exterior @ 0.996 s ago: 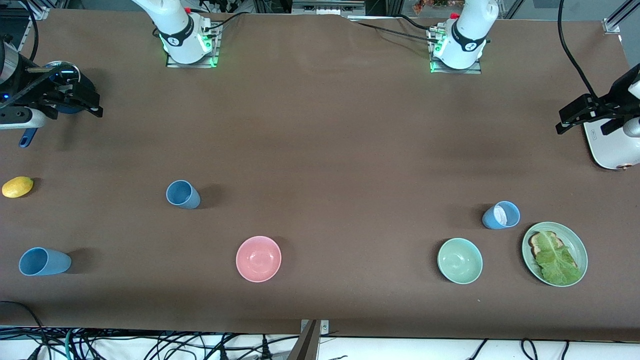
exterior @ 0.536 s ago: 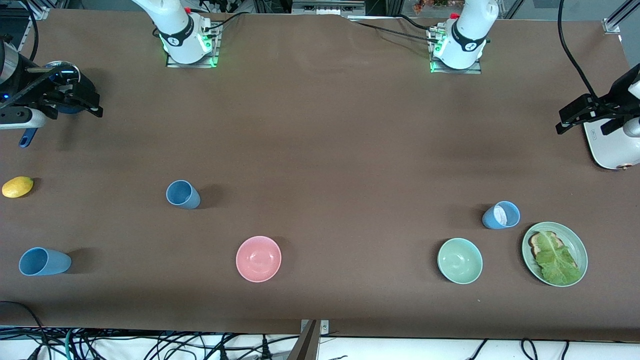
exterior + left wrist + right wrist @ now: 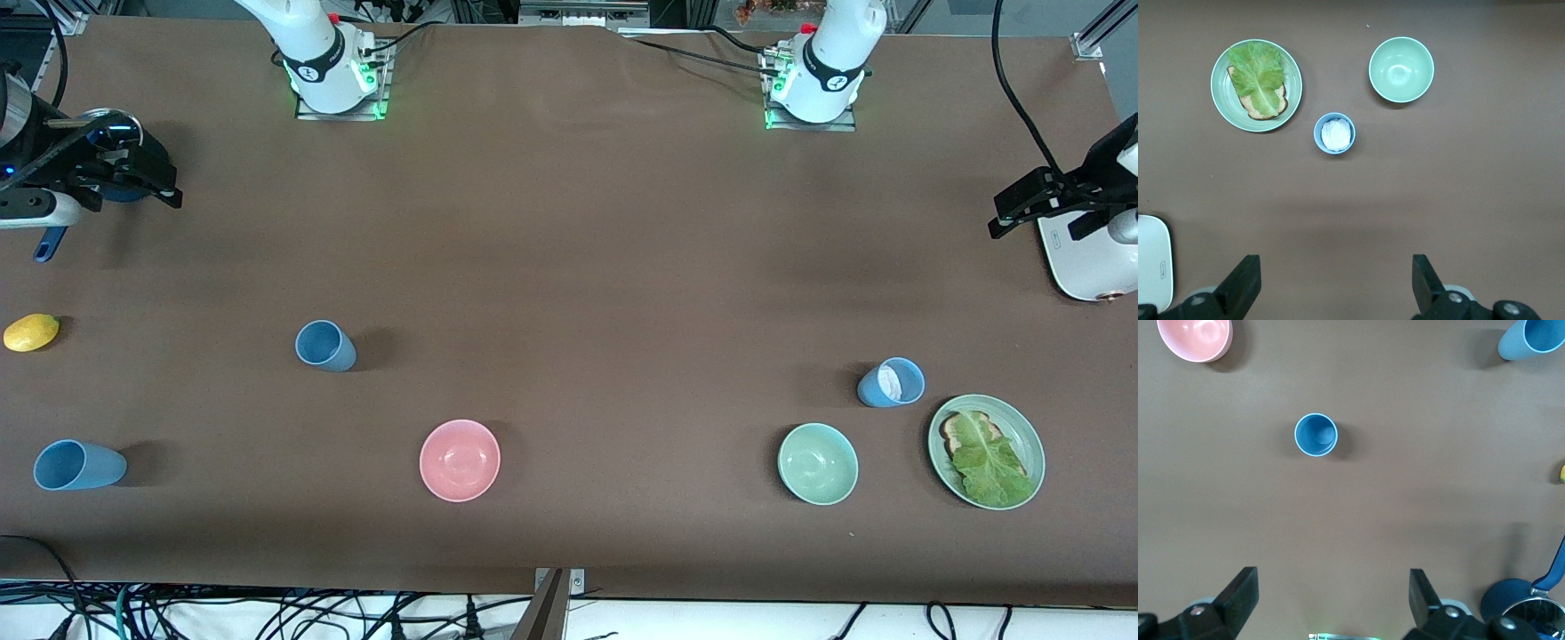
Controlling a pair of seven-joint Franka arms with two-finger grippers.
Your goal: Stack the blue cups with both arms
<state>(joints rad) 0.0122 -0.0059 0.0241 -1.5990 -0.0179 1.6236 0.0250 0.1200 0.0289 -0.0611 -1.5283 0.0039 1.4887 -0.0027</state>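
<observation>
Three blue cups stand apart on the brown table. One (image 3: 325,346) stands upright toward the right arm's end, also in the right wrist view (image 3: 1316,435). Another (image 3: 78,465) is nearer the front camera at that end, also in the right wrist view (image 3: 1531,339). The third (image 3: 891,383), whitish inside, stands toward the left arm's end, also in the left wrist view (image 3: 1335,133). My right gripper (image 3: 151,182) (image 3: 1331,597) hangs open and empty over the dark-blue pot. My left gripper (image 3: 1036,213) (image 3: 1335,283) hangs open and empty beside the white appliance.
A pink bowl (image 3: 460,460) and a green bowl (image 3: 818,463) sit near the front edge. A green plate (image 3: 1022,427) holds toast and lettuce beside the third cup. A lemon (image 3: 31,332), a dark-blue lidded pot (image 3: 111,133) and a white appliance (image 3: 1089,267) lie at the table's ends.
</observation>
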